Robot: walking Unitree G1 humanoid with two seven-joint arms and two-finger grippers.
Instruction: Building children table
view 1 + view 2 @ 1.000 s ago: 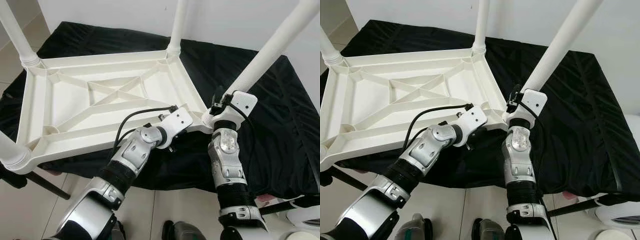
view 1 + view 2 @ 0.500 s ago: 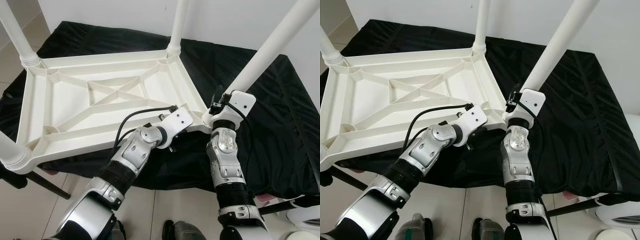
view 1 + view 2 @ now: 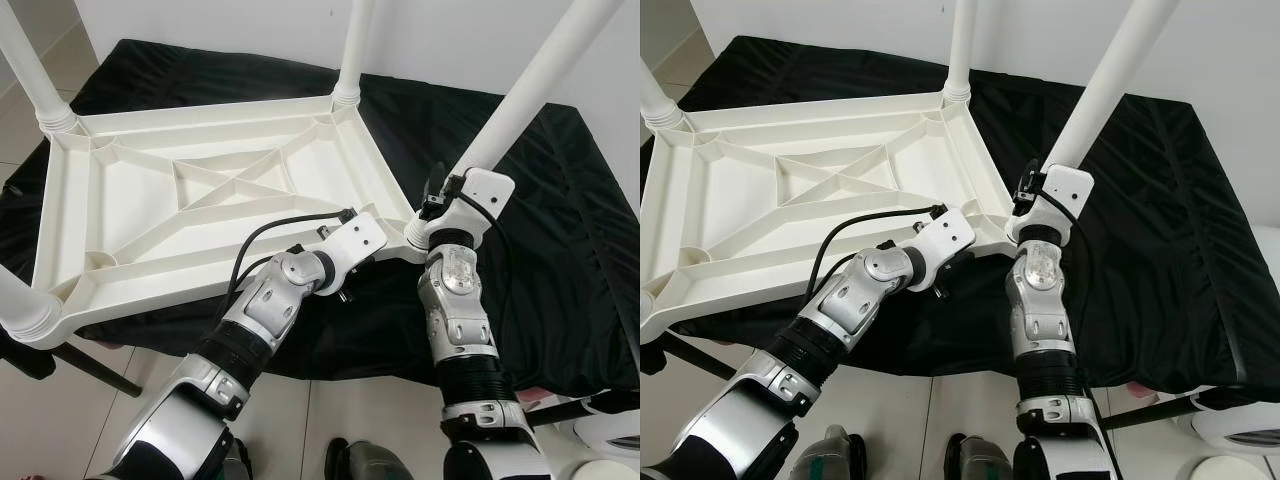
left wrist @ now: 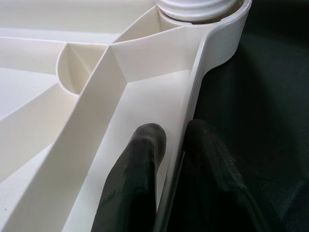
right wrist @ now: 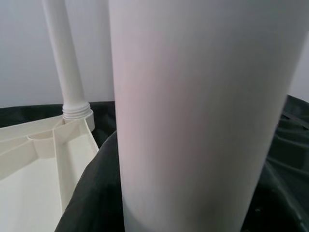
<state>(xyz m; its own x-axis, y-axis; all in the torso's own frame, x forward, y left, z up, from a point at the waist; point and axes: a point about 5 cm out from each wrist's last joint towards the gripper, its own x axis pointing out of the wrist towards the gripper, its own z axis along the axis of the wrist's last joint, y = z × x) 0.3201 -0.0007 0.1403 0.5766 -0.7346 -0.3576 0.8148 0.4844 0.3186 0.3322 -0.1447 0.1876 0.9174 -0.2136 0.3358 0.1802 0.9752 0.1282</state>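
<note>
here, upturned white table [image 3: 200, 190] lay on black cloth [image 3: 560, 250], left gripper [image 4: 166, 159] pinched its rim, right gripper [image 3: 440, 200] at near leg [image 3: 530, 90], finger state unclear

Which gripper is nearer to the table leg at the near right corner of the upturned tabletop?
Right. The right gripper is at the base of that table leg, which fills its wrist view. The left gripper pinches the tabletop rim, a little short of that corner.

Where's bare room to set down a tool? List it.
Bare black cloth right of the near-right leg; a strip behind the tabletop. Crowded at its near-right corner, where the left gripper pinches the rim and the right gripper meets that leg.
</note>
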